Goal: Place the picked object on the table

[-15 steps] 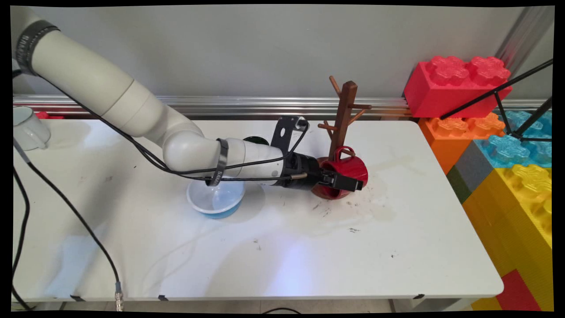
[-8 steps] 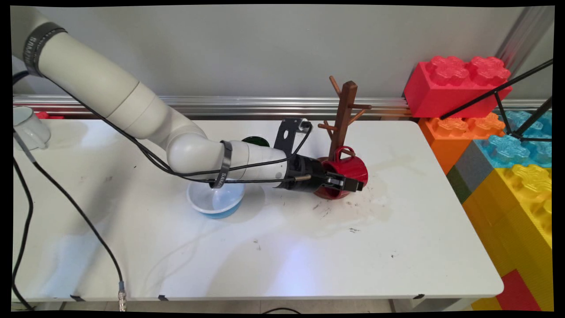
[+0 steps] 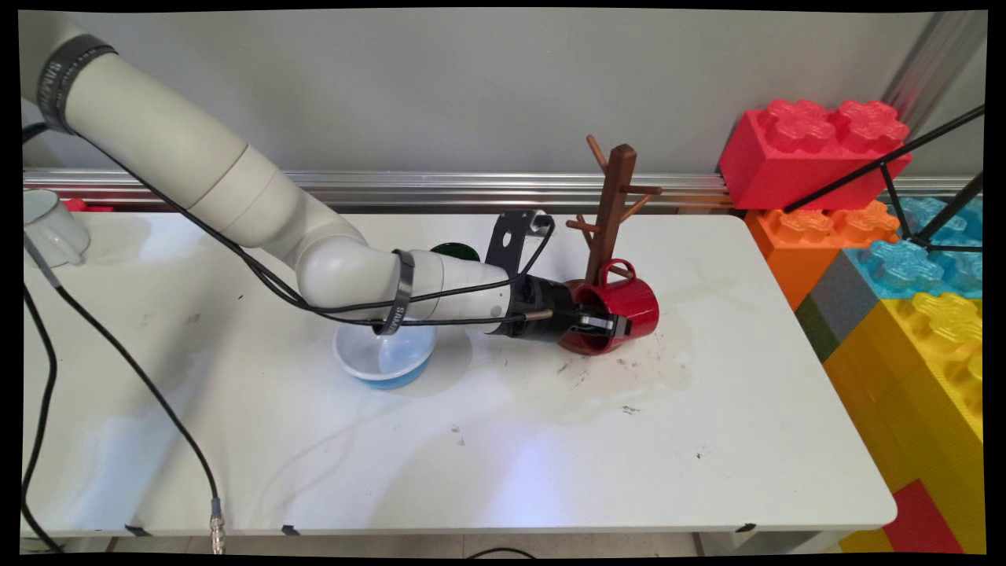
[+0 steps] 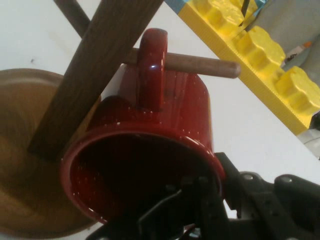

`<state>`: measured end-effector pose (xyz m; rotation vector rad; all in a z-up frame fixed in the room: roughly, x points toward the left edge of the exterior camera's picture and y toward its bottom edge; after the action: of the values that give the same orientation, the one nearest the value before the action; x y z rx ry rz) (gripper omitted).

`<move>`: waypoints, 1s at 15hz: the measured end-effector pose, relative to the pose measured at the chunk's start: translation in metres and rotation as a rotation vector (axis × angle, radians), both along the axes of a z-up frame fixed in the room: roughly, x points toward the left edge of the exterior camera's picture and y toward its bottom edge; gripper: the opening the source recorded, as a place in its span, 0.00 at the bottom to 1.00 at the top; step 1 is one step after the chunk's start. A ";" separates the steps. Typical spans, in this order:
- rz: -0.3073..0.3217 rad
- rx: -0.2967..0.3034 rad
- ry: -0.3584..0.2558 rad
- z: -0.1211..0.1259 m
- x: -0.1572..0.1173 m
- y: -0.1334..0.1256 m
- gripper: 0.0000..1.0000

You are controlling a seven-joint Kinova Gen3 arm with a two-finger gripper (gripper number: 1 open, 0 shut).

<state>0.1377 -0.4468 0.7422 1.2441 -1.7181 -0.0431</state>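
Red mug (image 3: 617, 306), claw (image 3: 609, 324) gripping rim, wooden mug tree (image 3: 609, 212)

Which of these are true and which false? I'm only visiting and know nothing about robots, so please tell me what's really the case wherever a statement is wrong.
1. The pincer grips the red mug by its wall, one finger inside the mouth. True.
2. The red mug stands upright on the table. False: it is tipped on its side, mouth toward the arm, handle upward.
3. The mug's handle is by a peg of the wooden mug tree. True.
4. The blue bowl sits right of the mug tree. False: it is left of it, under the arm.
5. A white cup stands at the table's far left edge. True.
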 end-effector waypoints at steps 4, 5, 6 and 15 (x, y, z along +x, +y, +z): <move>0.009 0.010 0.002 0.002 0.002 0.003 0.00; 0.010 0.013 0.006 0.003 0.002 0.005 0.00; 0.008 0.013 0.014 0.005 0.001 0.006 0.00; -0.021 -0.004 0.092 0.034 -0.012 0.018 0.00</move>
<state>0.1259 -0.4288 0.7758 1.2032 -1.6512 -0.1080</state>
